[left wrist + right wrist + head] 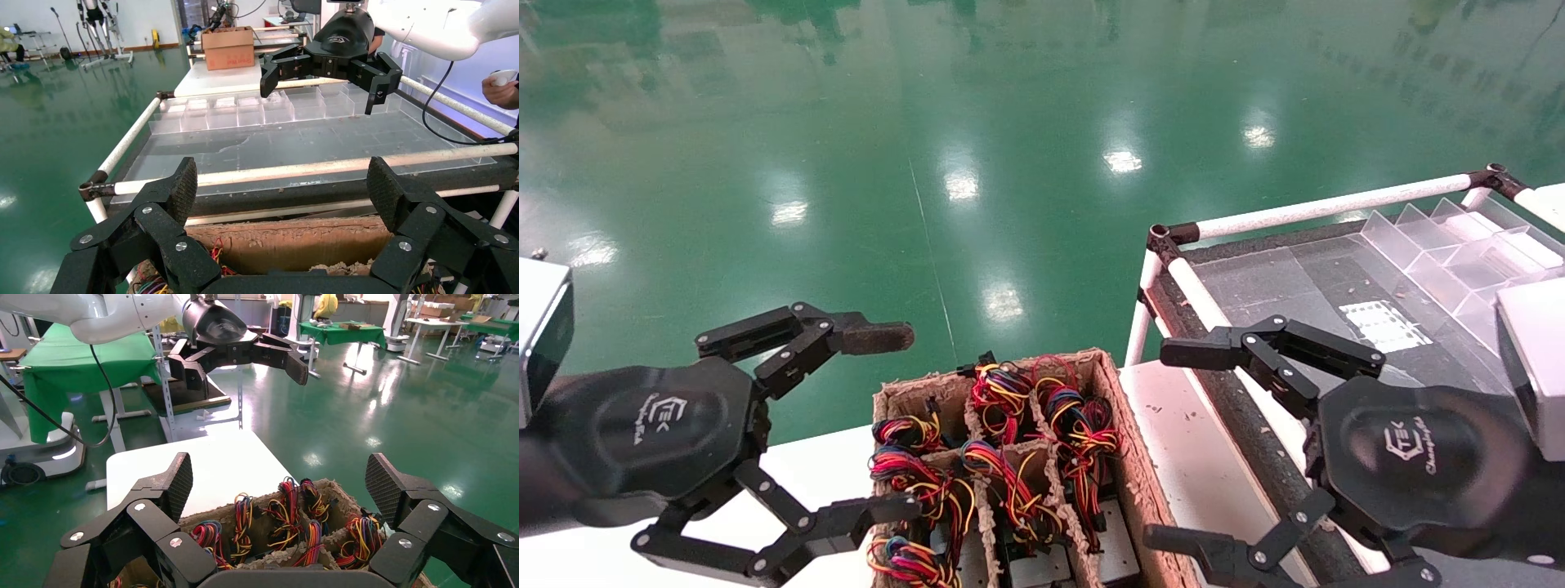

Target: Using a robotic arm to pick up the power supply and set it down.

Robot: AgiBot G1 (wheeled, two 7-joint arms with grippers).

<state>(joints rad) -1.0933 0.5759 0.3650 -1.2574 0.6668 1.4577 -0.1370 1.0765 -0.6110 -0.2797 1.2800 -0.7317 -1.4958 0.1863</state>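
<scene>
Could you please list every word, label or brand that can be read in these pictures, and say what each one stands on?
"TEK", with a bracket-shaped logo mark: white print on the black palm of the left tool.
"TEK", same mark: on the black palm of the right tool.
Under each "TEK" runs a line of script lettering, too small to read.
The cardboard box in the left wrist view bears red print, too blurred to read.

Both grippers: black hexagonal palms (641,433) printed with a white logo, linkage fingers (789,335) studded with silver screws. White arm (116,315), black cable.
</scene>
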